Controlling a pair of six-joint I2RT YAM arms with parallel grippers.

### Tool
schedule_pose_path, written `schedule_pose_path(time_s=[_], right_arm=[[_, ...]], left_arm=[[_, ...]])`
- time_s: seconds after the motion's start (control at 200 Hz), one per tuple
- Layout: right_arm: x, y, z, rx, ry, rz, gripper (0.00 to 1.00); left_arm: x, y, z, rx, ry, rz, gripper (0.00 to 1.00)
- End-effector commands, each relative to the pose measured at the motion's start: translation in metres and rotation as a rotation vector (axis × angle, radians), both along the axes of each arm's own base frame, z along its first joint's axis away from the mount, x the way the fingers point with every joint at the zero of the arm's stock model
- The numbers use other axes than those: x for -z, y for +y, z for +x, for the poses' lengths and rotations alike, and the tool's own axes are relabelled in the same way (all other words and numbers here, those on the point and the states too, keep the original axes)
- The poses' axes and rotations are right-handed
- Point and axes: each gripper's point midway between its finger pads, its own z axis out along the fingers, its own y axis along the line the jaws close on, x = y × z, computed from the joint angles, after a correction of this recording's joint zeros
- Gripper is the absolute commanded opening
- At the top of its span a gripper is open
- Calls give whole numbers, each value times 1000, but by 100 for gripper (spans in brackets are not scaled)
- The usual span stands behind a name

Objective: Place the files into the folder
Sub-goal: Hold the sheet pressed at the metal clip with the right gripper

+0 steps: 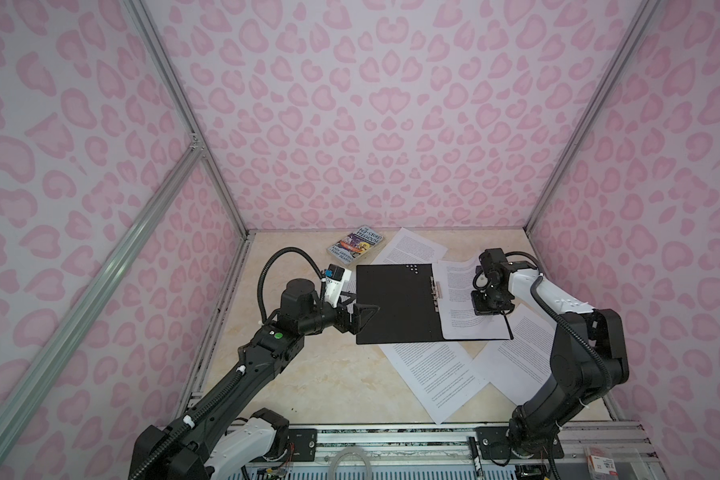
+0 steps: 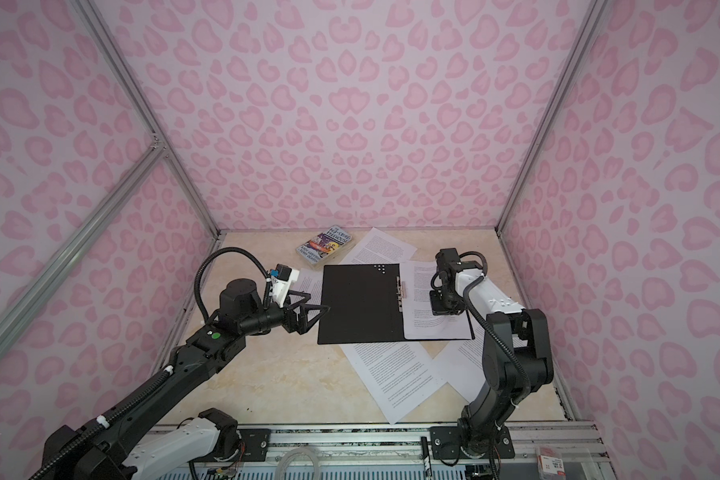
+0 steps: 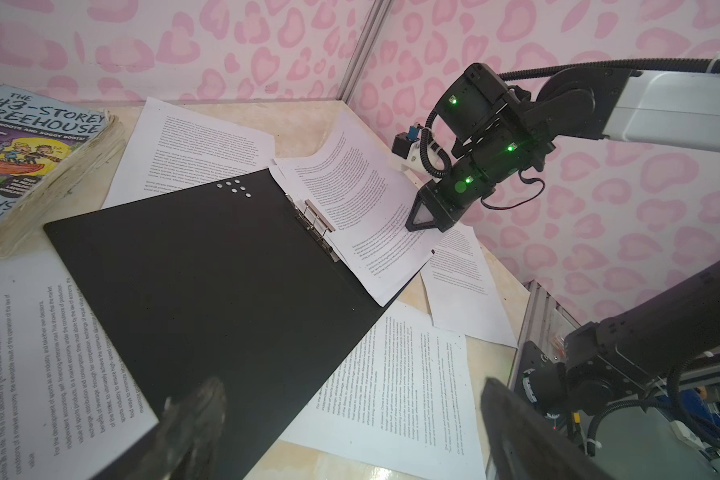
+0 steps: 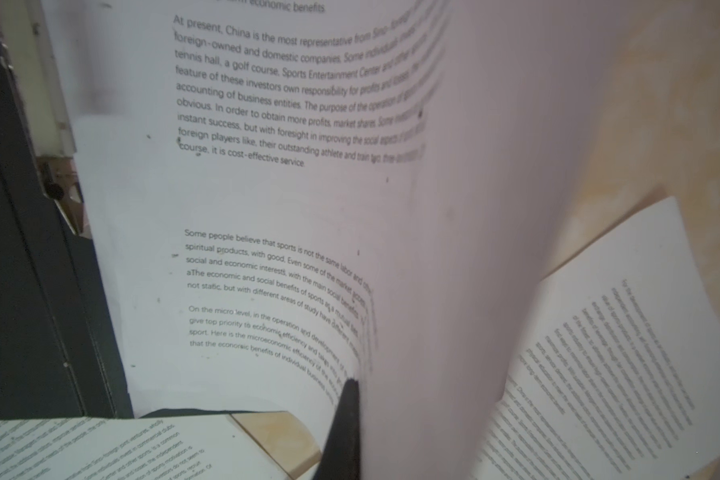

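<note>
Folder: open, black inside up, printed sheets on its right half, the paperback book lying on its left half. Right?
No. The folder is open, black inside up, with printed sheets on its right half, but the paperback book lies on the table beyond its far left corner; both top views show it.

Folder (image 1: 395, 303) open on table (image 1: 308, 374); right hand (image 1: 491, 309) on files (image 1: 458, 299) inside.
</note>
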Motion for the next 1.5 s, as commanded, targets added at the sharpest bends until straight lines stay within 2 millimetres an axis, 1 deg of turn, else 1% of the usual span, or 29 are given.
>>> schedule_pose_path(time_s=[0.0,0.225,0.54,0.885,1.13,1.495], right_arm=[[3,-2,1,-44,-4,-21,0],[13,1,-4,-69,21,-17,0],[15,5,-5,-71,23,-4,0],[19,6,-8,-74,42,1,0],[19,-6,-13,-68,52,-55,0],[20,-7,-17,-71,54,-52,0]], left_arm=[[-9,-2,-3,28,-43,-1,97],[-6,-2,-1,25,-35,3,97],[-1,-5,2,29,-9,7,97],[0,-5,4,28,-1,6,97],[0,-6,5,29,4,8,97],[2,-7,6,30,16,8,97]])
